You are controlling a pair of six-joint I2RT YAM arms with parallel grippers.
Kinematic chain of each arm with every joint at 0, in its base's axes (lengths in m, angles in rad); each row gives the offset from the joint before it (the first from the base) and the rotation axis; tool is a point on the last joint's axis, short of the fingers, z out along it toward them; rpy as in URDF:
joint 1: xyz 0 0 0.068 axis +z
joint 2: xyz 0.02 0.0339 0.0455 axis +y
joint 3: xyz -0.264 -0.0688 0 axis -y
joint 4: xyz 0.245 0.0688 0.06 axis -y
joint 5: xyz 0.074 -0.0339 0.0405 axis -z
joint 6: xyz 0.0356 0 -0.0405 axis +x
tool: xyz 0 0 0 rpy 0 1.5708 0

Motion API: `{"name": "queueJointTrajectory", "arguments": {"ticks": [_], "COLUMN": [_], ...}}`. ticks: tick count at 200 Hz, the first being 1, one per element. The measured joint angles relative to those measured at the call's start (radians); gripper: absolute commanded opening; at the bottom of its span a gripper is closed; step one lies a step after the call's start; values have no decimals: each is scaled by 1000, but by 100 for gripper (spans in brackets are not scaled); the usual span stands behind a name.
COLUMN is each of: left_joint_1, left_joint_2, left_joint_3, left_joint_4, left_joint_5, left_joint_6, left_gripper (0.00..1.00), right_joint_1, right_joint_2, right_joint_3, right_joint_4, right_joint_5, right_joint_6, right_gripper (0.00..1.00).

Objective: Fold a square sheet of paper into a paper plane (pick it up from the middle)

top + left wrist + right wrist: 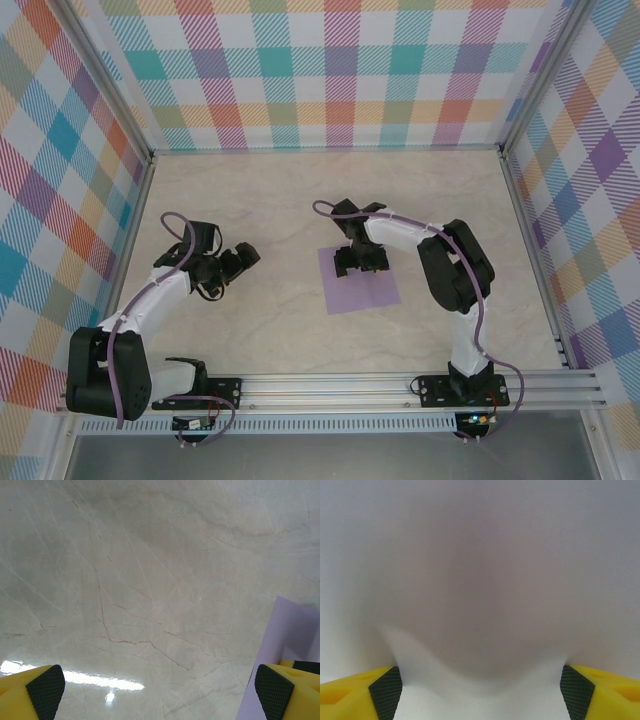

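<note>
The square sheet of paper is lavender and lies flat on the marble table, just right of centre. My right gripper points down onto its far half, close to the middle. In the right wrist view the paper spans the frame and swells up in a soft hump between the pads, which stand wide apart; the right gripper is open. My left gripper hovers over bare table left of the sheet, open, with nothing between its pads. A corner of the paper shows at its right.
The marble table is boxed in by checked walls at the back and sides. An aluminium rail with both arm bases runs along the near edge.
</note>
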Motion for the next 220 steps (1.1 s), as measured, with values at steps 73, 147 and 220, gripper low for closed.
{"name": "queueJointTrajectory", "arguments": {"ticks": [73,147,220], "left_joint_1": [-6,-26,-70], "left_joint_2": [5,-34,-51], "left_joint_3": [0,-89,-212], "left_joint_4": [0,174,523], "left_joint_5": [3,112,299], "left_joint_6": [-1,-112,-298], "left_gripper": [100,100,99], "right_joint_1": [0,-6,-27], "right_joint_2": [-42,-218,-173], "right_joint_3": [-45,-156,-206], "right_joint_4": [51,375,706], "right_joint_5": [-9,-477,-776], "right_joint_6": [10,136,308], "right_gripper": [49,23,47]}}
